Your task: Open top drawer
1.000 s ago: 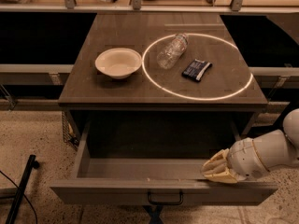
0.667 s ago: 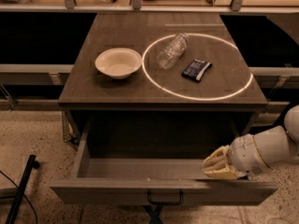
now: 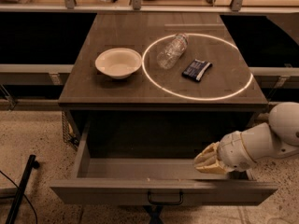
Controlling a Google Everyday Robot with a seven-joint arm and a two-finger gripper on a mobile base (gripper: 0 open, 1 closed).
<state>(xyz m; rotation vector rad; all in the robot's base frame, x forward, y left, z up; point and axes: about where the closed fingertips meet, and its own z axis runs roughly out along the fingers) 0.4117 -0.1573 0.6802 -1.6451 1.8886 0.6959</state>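
The top drawer point(image 3: 140, 169) stands pulled far out from under the brown cabinet top, its inside looking bare. Its long grey-beige front panel point(image 3: 103, 193) faces me at the bottom, with a small dark bail handle point(image 3: 165, 200) at its centre. My gripper point(image 3: 205, 162) hangs over the right end of the open drawer, just behind the front panel, on the white arm point(image 3: 261, 141) coming in from the right. It is well right of the handle and holds nothing that I can see. No other drawers show.
On the cabinet top sit a white bowl point(image 3: 118, 63), a clear plastic bottle point(image 3: 172, 50) lying on its side, and a dark snack packet point(image 3: 196, 69), the last two inside a lit ring. A black pole point(image 3: 21, 190) leans at the lower left. Speckled floor surrounds the cabinet.
My gripper and arm have shifted slightly left over the drawer's right end. The drawer stays pulled out the same amount.
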